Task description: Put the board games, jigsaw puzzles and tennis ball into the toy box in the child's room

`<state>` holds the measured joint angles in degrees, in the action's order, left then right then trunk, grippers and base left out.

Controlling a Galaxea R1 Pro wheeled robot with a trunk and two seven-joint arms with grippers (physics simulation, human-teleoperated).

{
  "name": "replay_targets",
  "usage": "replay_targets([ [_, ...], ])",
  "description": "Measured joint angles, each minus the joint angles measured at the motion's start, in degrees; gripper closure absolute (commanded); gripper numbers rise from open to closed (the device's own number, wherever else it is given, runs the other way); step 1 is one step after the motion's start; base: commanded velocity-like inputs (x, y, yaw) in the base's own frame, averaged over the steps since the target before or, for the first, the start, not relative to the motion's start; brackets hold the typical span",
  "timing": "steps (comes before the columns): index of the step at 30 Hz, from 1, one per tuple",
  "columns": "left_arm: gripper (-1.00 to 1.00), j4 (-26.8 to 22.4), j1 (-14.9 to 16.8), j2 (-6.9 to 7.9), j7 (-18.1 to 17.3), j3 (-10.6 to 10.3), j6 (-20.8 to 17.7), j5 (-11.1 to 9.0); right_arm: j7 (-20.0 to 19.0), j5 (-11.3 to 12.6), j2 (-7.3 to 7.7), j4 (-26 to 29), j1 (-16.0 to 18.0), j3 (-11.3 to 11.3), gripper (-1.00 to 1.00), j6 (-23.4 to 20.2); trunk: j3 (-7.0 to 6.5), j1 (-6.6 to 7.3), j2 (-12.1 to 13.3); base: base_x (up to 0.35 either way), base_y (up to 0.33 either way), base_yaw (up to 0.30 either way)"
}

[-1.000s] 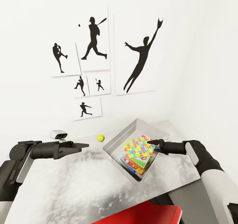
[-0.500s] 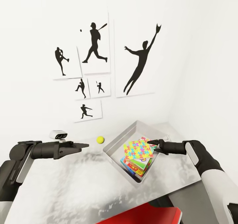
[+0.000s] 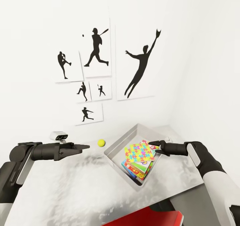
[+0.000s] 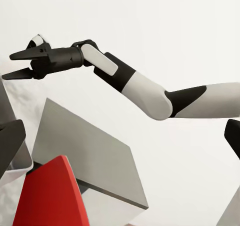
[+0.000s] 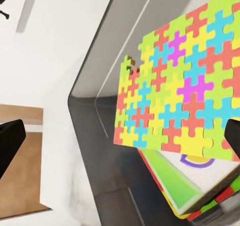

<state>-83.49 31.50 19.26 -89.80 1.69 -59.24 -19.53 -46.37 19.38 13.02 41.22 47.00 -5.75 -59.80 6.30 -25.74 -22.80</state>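
One item left as far as I can judge — the tennis ball [image 3: 101,142] sits on the table [image 3: 66,186], just left of the toy box [image 3: 116,145], between it and the left gripper [image 3: 85,147]. Box holds a jigsaw puzzle [image 3: 140,151] on top of stacked board games [image 3: 137,167]; exact count hidden. Right gripper [image 3: 152,143] hovers over the box's right rim, fingers parted, empty. Left gripper fingers look parted, holding nothing. Versus a second ago — the puzzle is still at the right gripper's tips over the stack; arms unchanged, view has shifted slightly.
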Motion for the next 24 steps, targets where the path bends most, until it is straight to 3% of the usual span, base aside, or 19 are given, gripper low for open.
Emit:
replay_targets([
  [13, -1.0, 0.0, 0.0, 0.06, 0.0, 0.1, 0.0, 0.0, -0.6, 0.6, 0.21, 1.2, -0.8, -0.2, -1.0, 0.0, -1.17, 0.0, 0.0, 0.0, 0.0, 0.0],
  [18, -1.0, 0.0, 0.0, 0.12, 0.0, 0.1, 0.1, 0.1, -4.2, 0.7, 0.29, 5.2, -2.2, -1.0, -1.0, 0.0, -1.62, 0.0, 0.0, 0.0, 0.0, 0.0],
  [24, -1.0, 0.0, 0.0, 0.2, 0.0, 0.1, 0.0, 0.1, -11.1, 0.6, 0.32, 14.6, -7.6, -3.1, -1.0, 0.4, -2.16, 0.0, 0.0, 0.0, 0.0, 0.0],
])
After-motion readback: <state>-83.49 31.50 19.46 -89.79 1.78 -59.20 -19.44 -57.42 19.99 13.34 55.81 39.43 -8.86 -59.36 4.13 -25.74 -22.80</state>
